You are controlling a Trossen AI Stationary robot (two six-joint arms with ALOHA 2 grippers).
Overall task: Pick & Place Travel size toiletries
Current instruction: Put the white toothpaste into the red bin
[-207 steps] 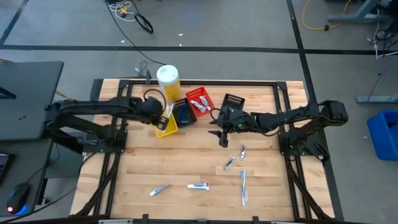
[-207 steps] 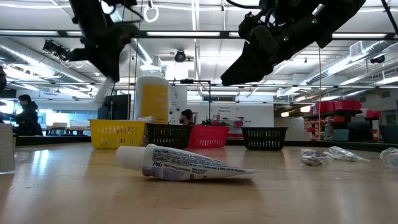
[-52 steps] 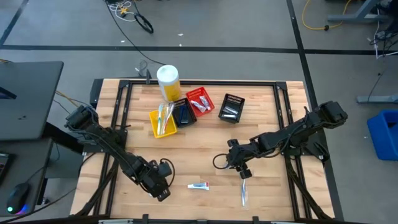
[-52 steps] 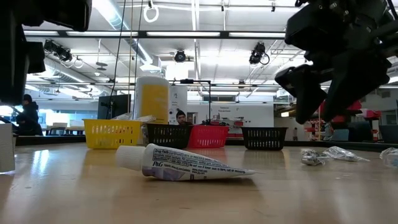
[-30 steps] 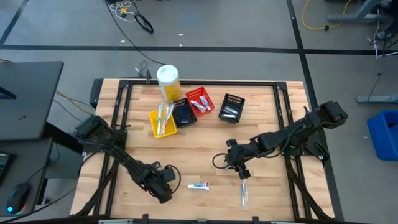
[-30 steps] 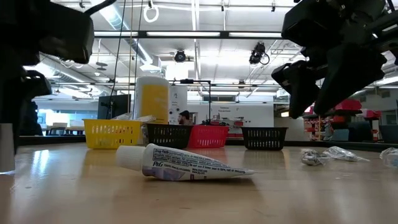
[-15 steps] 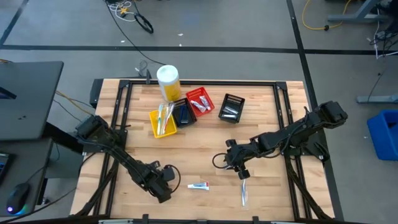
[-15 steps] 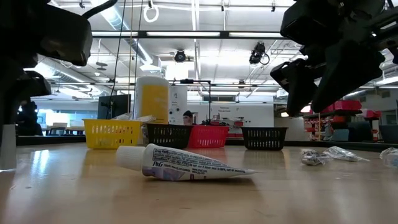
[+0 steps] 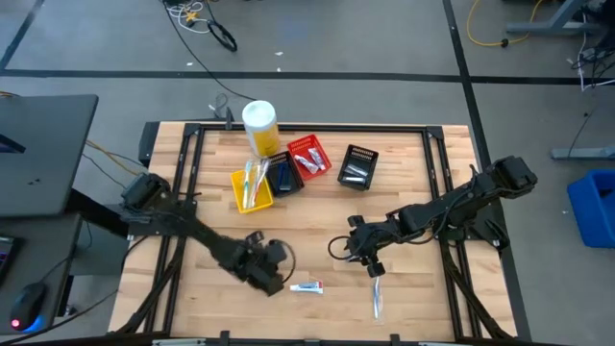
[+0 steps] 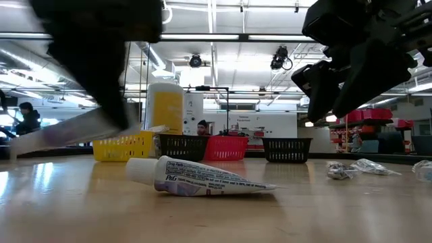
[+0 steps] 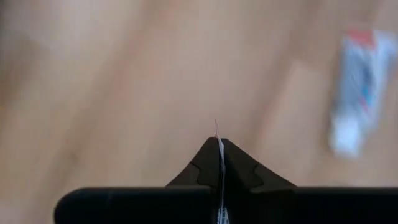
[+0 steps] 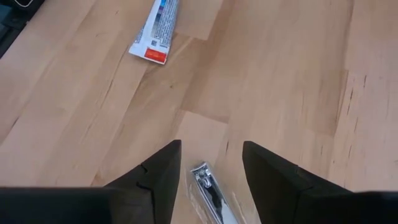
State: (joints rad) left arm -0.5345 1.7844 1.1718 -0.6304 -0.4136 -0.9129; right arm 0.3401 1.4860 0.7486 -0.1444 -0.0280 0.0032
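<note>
— Where were your end effectors?

— My left end effector [image 9: 272, 284] was pinched on a small tube beside the toothpaste tube [image 9: 307, 286]; my right end effector [image 12: 210, 167] gaped over a wrapped nail clipper [image 12: 208, 186].

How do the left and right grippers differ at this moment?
The left gripper has its fingers shut on a small pale tube; the right gripper has its fingers open and empty. The left gripper is beside the white toothpaste tube; the right gripper hovers over the clear-wrapped metal nail clipper. Both are over the wooden table.
</note>
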